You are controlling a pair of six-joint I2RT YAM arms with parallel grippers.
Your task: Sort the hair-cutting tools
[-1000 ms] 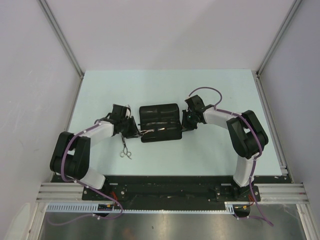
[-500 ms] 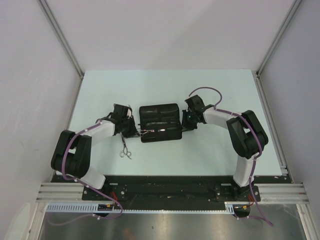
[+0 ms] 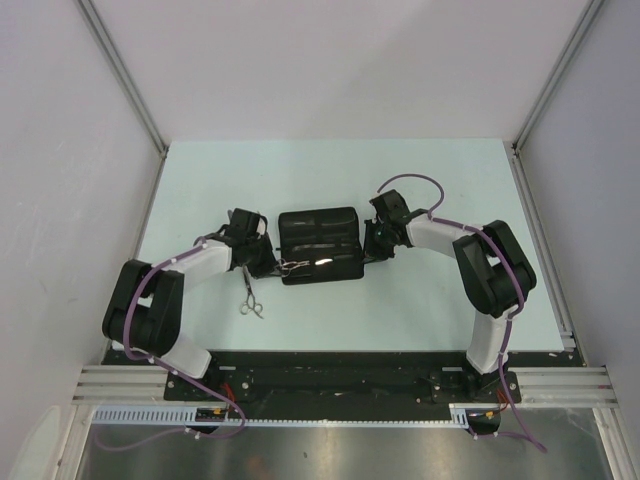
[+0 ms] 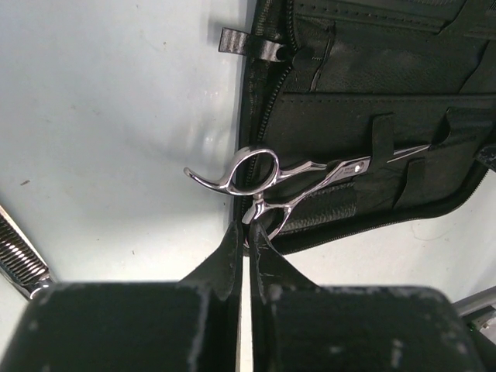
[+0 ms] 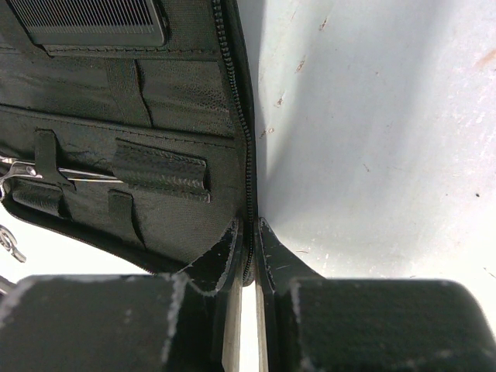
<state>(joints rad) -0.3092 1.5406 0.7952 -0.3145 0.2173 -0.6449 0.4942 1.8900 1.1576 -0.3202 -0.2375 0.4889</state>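
Note:
The black case lies open mid-table. One silver scissors lies across its left edge, blades tucked under the elastic loops, ring handles sticking out; it also shows in the top view. My left gripper is shut on its lower ring handle. A second scissors lies on the table near the left arm; its toothed blade shows in the left wrist view. My right gripper is shut on the case's zipper edge. A black comb sits in a case pocket. The other comb is not discernible.
The light table has metal frame posts at its left and right sides. A black base rail runs along the near edge. A pull tab sticks out of the case's left edge.
My left gripper has shifted slightly right toward the case, and the scissors has slid a little further in. The right arm and the case have not moved.

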